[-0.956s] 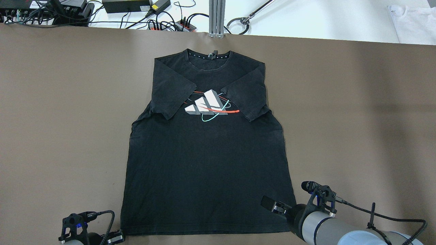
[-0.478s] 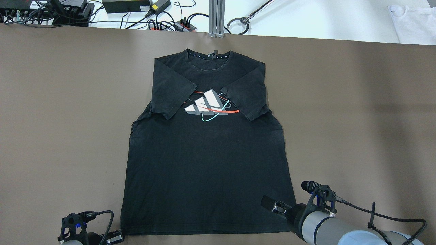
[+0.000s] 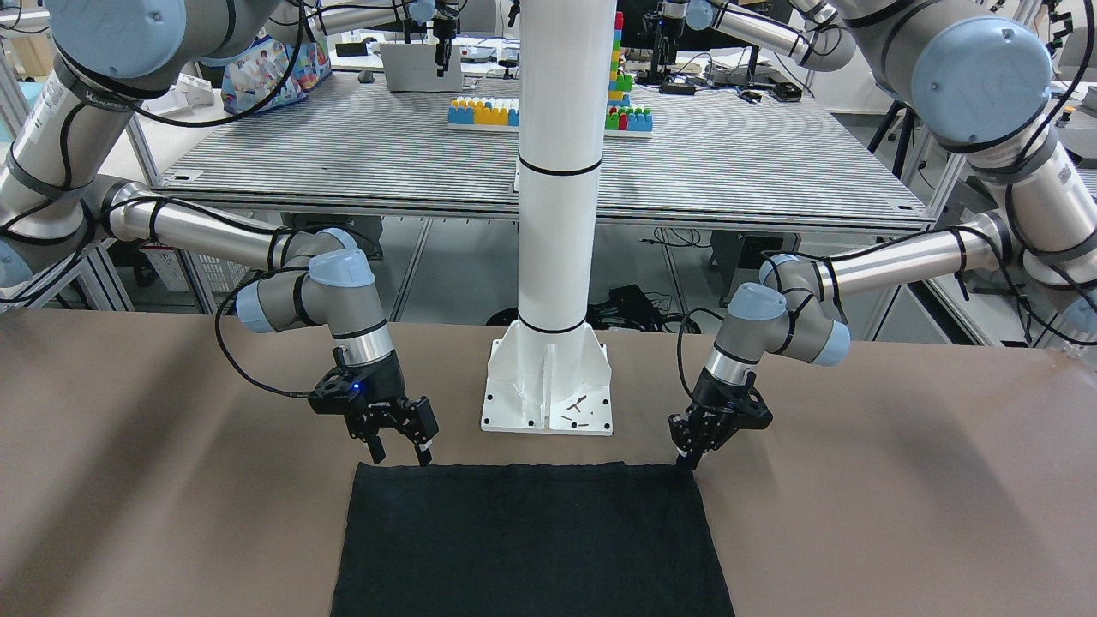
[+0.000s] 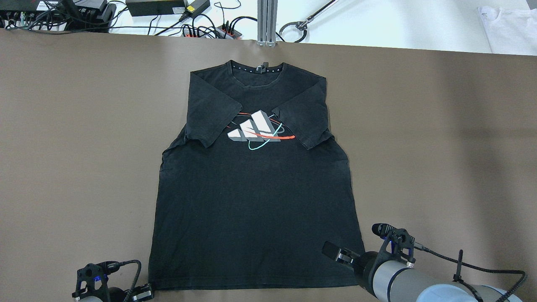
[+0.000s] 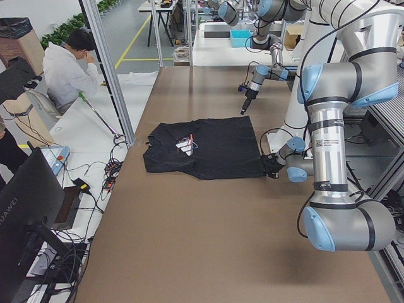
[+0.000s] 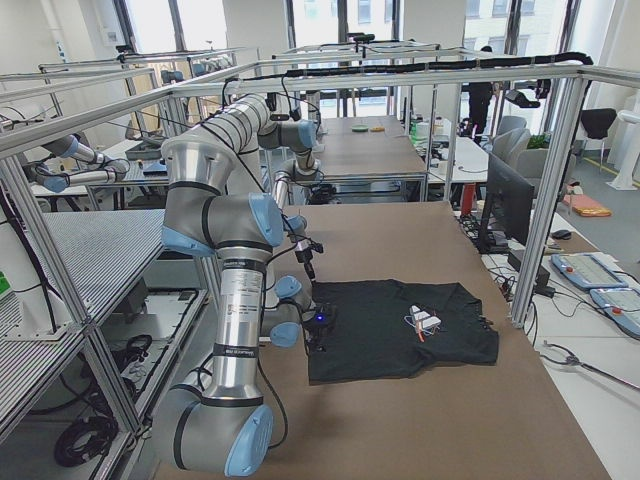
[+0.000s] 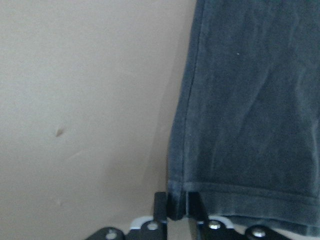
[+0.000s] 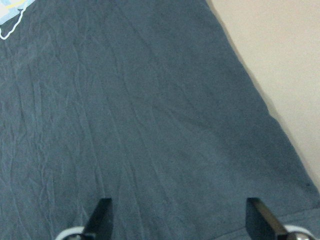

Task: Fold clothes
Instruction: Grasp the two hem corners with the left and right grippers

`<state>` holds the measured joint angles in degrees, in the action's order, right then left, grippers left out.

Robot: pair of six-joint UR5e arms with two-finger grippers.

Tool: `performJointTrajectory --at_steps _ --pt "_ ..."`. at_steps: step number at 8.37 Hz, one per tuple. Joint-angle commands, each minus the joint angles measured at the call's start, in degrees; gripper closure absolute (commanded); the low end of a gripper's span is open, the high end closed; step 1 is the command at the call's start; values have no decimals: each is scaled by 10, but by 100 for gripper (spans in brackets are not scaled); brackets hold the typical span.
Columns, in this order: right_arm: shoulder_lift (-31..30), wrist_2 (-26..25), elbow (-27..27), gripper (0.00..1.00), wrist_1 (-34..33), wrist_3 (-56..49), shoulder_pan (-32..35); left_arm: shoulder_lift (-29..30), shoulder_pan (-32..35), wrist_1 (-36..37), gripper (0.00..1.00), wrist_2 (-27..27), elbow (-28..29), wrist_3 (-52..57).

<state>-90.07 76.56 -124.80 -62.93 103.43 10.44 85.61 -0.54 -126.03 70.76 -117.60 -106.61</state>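
Black T-shirt (image 4: pixel 256 201) lies flat, face up (2 sleeves folded inward). Left gripper (image 3: pixel 683 461) pinches its hem corner; right gripper (image 3: pixel 399 455) spread wide, empty.

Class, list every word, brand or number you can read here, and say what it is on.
"HUAWEI": on the back of the monitor.
Shirt: striped logo only, no words; its neck label is too small to read.
Small print on the right gripper: too blurred to read.
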Motion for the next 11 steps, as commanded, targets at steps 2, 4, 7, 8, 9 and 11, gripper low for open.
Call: performJointTrajectory --at_steps 2,4,7,8,9,11 --pt "-51 1 0 8 17 -5 -14 1 0 0 100 0 1 0" --pt "-144 -15 21 10 155 -4 -42 1 -1 1 100 0 1 1" --pt "-147 -101 53 19 163 39 -106 0 -3 1 100 -1 1 1" --pt "-134 -111 69 30 163 43 -111 0 -3 1 100 -2 1 1" --pt "-122 -111 76 41 163 42 -111 0 -3 1 100 -2 1 1" --pt "-123 -111 74 65 163 42 -110 0 -3 1 100 -6 1 1"
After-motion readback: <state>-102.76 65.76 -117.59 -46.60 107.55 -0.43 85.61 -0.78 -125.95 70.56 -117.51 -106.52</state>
